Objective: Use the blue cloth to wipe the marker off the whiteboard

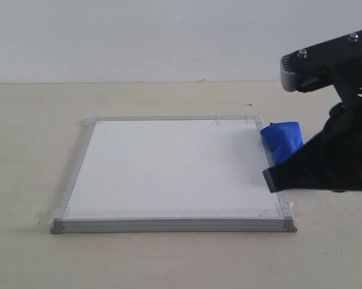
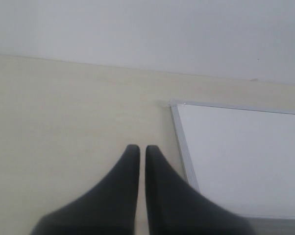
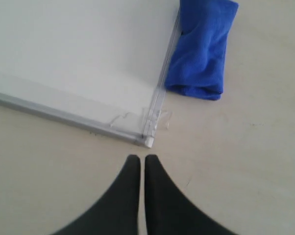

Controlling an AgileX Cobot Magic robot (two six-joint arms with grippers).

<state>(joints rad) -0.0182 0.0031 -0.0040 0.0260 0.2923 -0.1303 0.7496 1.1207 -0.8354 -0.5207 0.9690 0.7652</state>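
I see my left gripper point(image 2: 139, 149) and right gripper point(image 3: 139, 159) both pinched together on nothing, and the cloth point(image 3: 201, 49) lies against the board point(image 3: 79, 49).

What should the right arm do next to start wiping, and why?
Probably open the right gripper and move it over the blue cloth: its jaws are shut on nothing, and the cloth lies untouched by the whiteboard edge.

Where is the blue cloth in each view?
Exterior: blue cloth at the right edge of the whiteboard, toward the far corner, partly behind the right arm.
Left wrist: not in it.
Right wrist: upper right, along the whiteboard frame.
Shared landmark: the whiteboard frame, in all three.
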